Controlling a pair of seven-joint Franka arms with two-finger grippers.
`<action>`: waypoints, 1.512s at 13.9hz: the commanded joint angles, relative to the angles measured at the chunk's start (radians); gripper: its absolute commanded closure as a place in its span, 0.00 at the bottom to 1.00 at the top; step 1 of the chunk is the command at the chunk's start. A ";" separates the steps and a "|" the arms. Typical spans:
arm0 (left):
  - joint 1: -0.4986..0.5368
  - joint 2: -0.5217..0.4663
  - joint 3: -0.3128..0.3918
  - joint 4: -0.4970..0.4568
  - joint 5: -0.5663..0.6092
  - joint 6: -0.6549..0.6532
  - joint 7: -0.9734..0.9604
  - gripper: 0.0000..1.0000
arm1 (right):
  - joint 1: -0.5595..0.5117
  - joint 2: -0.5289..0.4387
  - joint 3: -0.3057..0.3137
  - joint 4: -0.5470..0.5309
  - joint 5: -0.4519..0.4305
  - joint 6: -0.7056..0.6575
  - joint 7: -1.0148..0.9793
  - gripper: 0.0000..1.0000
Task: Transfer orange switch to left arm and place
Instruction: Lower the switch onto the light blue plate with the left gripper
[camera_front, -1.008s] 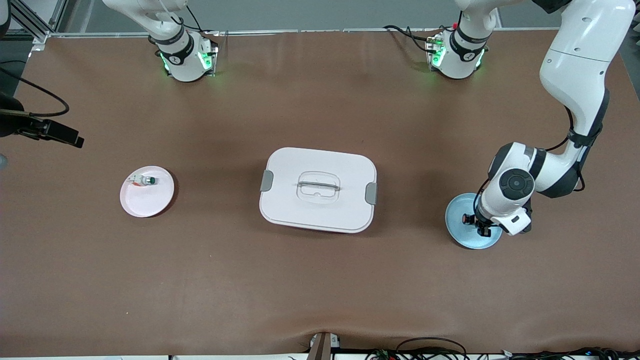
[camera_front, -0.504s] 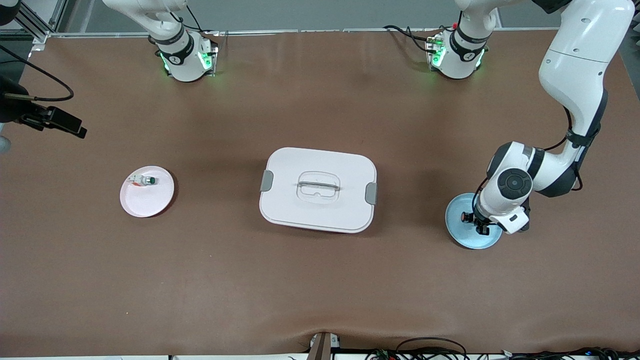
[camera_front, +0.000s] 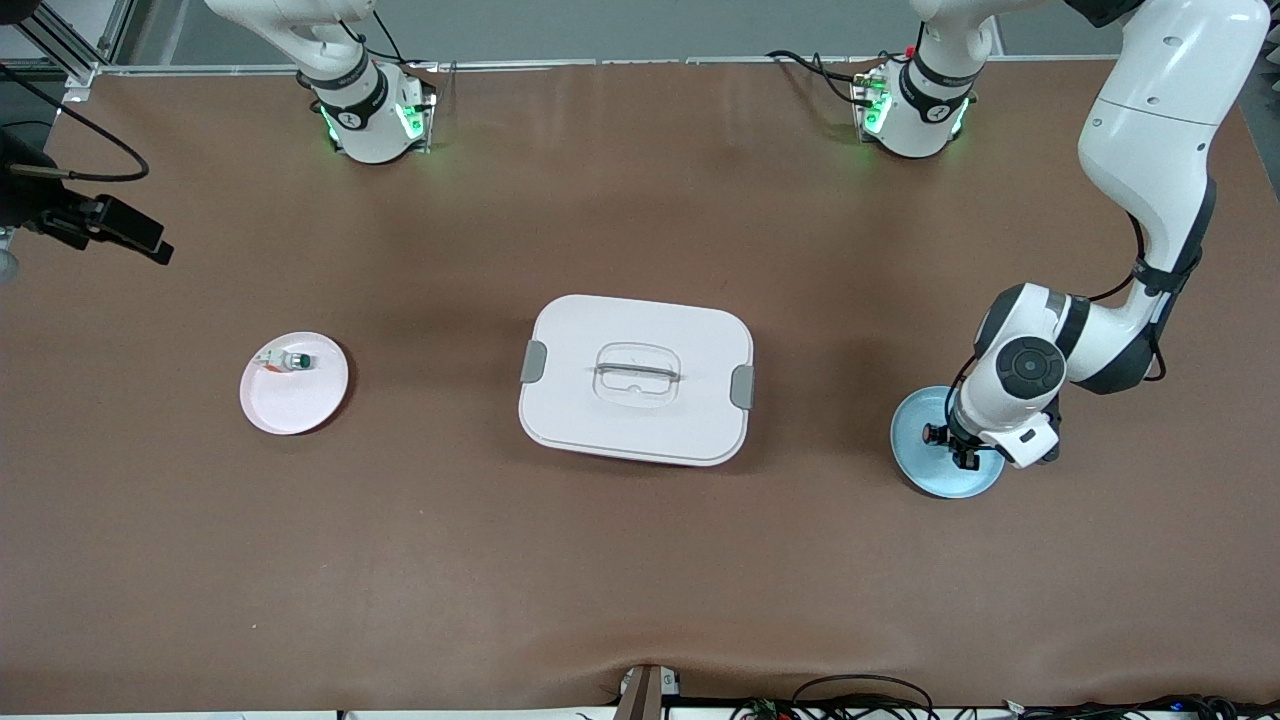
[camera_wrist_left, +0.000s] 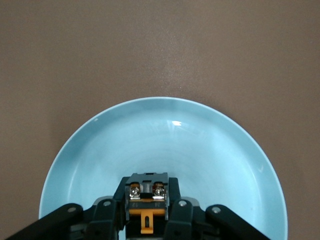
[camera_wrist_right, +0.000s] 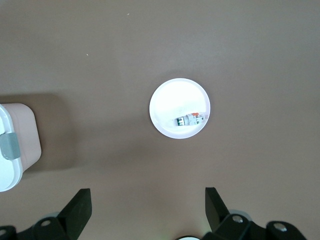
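1. Jaws of left gripper (camera_wrist_left: 146, 220) clamped on orange switch (camera_wrist_left: 146, 195), low over blue plate (camera_wrist_left: 210, 150) at the left arm's end of the table.
2. Jaws of right gripper (camera_wrist_right: 147, 210) spread wide, holding nothing (high above the table, over pink plate (camera_front: 300, 405)).
3. Small white switch (camera_front: 290, 361) on pink plate.
4. Box (camera_front: 636, 379) mid-table, between the two plates, lid on.

I see 1 big obstacle: the box (camera_front: 636, 379) sits mid-table, between the blue plate (camera_front: 925, 468) and the pink plate (camera_front: 293, 395). Bare table (camera_front: 640, 200) lies open between the box and the arm bases, and also nearer the front camera.
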 joint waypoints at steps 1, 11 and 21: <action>0.014 -0.002 -0.009 -0.010 0.026 0.019 -0.003 0.00 | -0.019 -0.045 0.005 -0.057 0.037 0.022 0.015 0.00; 0.048 -0.037 -0.052 0.006 0.012 0.014 0.066 0.00 | -0.014 -0.049 0.009 -0.058 0.035 0.017 0.008 0.00; 0.098 -0.022 -0.133 0.064 0.007 0.002 0.079 0.00 | -0.011 -0.049 0.005 -0.058 0.018 0.017 -0.094 0.00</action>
